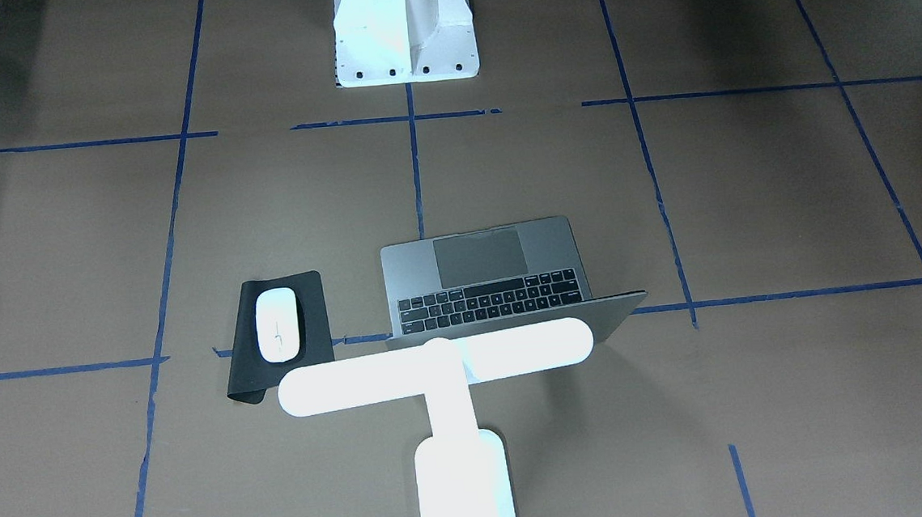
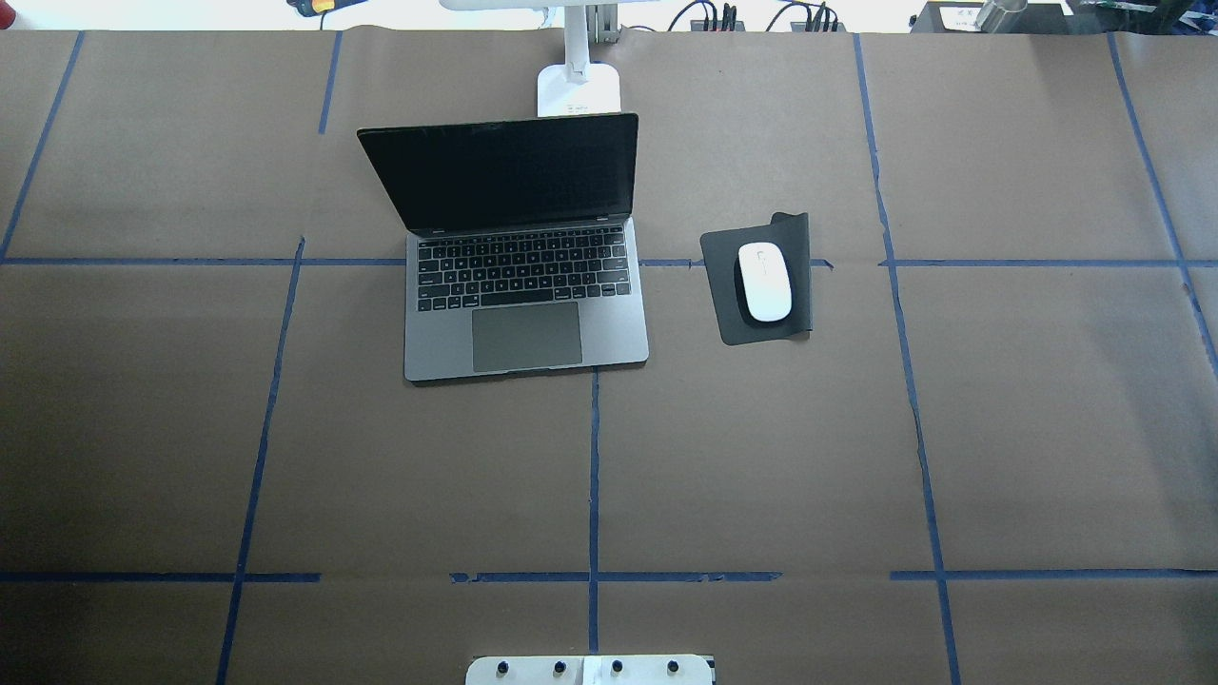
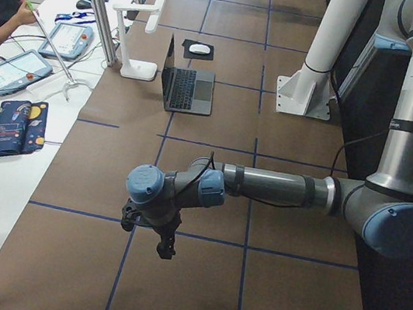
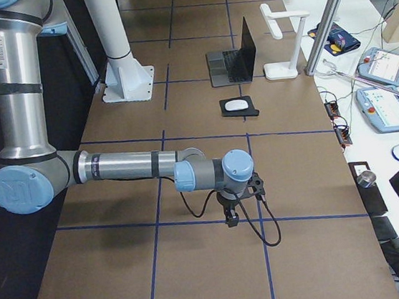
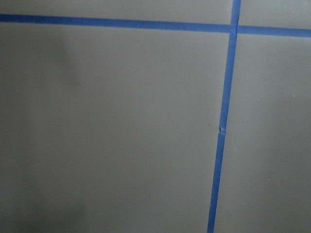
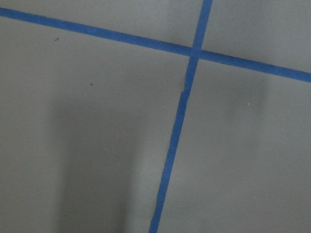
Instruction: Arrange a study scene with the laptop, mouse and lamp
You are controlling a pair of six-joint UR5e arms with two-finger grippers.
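Note:
The laptop (image 2: pixel 528 323) stands open at the table's middle, screen dark, keys toward the robot; it also shows in the front view (image 1: pixel 495 276). The white mouse (image 2: pixel 765 282) lies on a black mat (image 2: pixel 723 285) to the laptop's right. The lamp (image 1: pixel 436 366) stands behind the laptop; only its base (image 2: pixel 579 90) shows clearly from overhead. My left gripper (image 3: pixel 163 246) hangs over bare table far from them, seen only from the side, so I cannot tell whether it is open or closed. The same holds for my right gripper (image 4: pixel 231 220), which hangs over bare table too.
Brown paper with blue tape lines (image 2: pixel 594 476) covers the table. The white bolted pedestal (image 1: pixel 404 27) stands at the robot's side. Both wrist views show only paper and tape. Tablets and cables lie on the white bench (image 3: pixel 23 71) beyond the lamp.

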